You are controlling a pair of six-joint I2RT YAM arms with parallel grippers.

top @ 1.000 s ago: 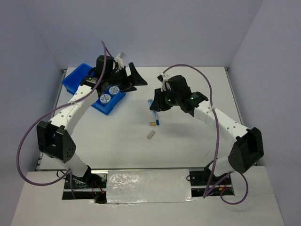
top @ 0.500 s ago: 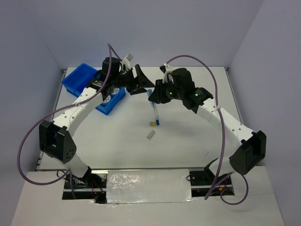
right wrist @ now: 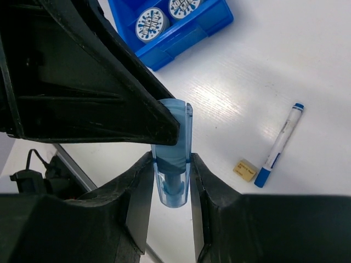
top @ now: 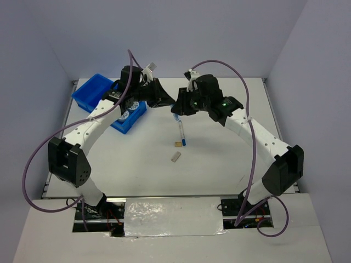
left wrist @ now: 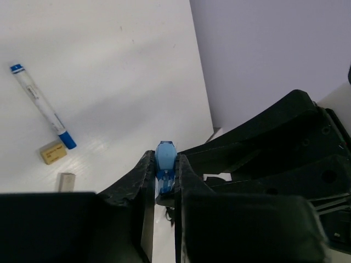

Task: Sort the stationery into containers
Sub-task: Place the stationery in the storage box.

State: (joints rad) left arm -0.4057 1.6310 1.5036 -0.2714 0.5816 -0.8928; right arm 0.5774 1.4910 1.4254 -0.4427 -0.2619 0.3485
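Above the table's far middle my two grippers meet tip to tip. A translucent blue stationery piece (right wrist: pixel 175 131) is between them. My right gripper (right wrist: pixel 171 164) is opening around its rounded end, and my left gripper (left wrist: pixel 165 167) is shut on the other end (left wrist: pixel 165 155). In the top view the left gripper (top: pixel 169 102) and right gripper (top: pixel 176 107) touch. On the table below lie a white-and-blue pen (top: pixel 181 133), a tan cube (top: pixel 178 144) and a grey block (top: pixel 175 157). The blue tray (top: pixel 88 93) at the far left holds two patterned discs (right wrist: pixel 152 23).
The left arm reaches across from the tray, so its forearm partly covers the tray's near end (top: pixel 129 125). The pen (left wrist: pixel 43 106), tan cube (left wrist: pixel 54 153) and grey block (left wrist: pixel 66 181) lie close together, just below the joined grippers. The table's back wall stands right behind both wrists.
My left gripper swung right from over the tray and closed on the blue piece. The right gripper rose from the pen towards the far middle, carrying that piece.
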